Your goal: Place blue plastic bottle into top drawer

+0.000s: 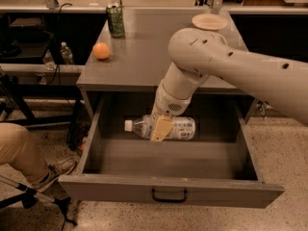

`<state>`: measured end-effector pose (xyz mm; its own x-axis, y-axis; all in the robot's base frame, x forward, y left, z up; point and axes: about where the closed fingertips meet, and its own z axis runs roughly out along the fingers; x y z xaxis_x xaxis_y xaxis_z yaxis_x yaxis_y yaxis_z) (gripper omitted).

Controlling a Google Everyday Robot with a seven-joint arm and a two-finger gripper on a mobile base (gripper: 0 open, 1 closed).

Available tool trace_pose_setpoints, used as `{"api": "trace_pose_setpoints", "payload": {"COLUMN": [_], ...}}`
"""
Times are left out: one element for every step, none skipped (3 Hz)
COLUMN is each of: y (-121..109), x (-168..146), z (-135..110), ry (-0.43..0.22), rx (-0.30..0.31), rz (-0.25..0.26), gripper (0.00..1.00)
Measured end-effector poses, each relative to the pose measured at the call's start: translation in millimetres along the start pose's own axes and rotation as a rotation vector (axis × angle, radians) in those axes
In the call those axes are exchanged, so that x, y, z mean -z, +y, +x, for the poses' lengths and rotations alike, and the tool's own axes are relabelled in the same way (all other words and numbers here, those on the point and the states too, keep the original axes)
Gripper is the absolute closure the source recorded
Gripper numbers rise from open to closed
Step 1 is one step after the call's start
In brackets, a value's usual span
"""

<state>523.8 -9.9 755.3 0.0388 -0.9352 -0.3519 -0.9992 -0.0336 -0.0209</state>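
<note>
One blue plastic bottle [184,128] lies on its side inside the one open top drawer [115,188], toward the back edge and roughly midway between the left and right walls, with its white cap pointing at the left wall. It is clear, ribbed plastic with a pale printed label wrapped round its wider half. The single gripper [160,131] hangs at the end of a thick, smooth, cream-coloured arm that reaches in from the right. One flat tan finger [161,128] crosses the front of the bottle's middle and the other is hidden behind it, so the jaws sit clamped round the bottle. Whether the bottle touches the drawer floor cannot be told. The drawer is a wide, deep box of dull grey metal with one small black handle [169,195] centred on its front panel. The floor between the bottle and the front edge is bare, with room along both side walls. On the flat grey cabinet top [144,61] stand one green can [115,20] at the back left corner, one round orange [101,51] near the left edge and one shallow pale bowl [209,21] near the back right. Two small clear bottles [66,53] stand on a shelf off to the left, and one trousered leg [19,153] with a shoe shows at the lower left.
</note>
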Motion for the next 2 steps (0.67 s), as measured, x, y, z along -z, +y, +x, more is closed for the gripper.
{"api": "trace_pose_setpoints", "payload": {"y": [-19.3,-33.8], "x": [-29.9,-56.2], "z": [18.8,37.9], "ry": [-0.001,-0.003], "rx": [-0.089,-0.189], "rz": [0.001,0.029], "gripper": [1.0,1.0]}}
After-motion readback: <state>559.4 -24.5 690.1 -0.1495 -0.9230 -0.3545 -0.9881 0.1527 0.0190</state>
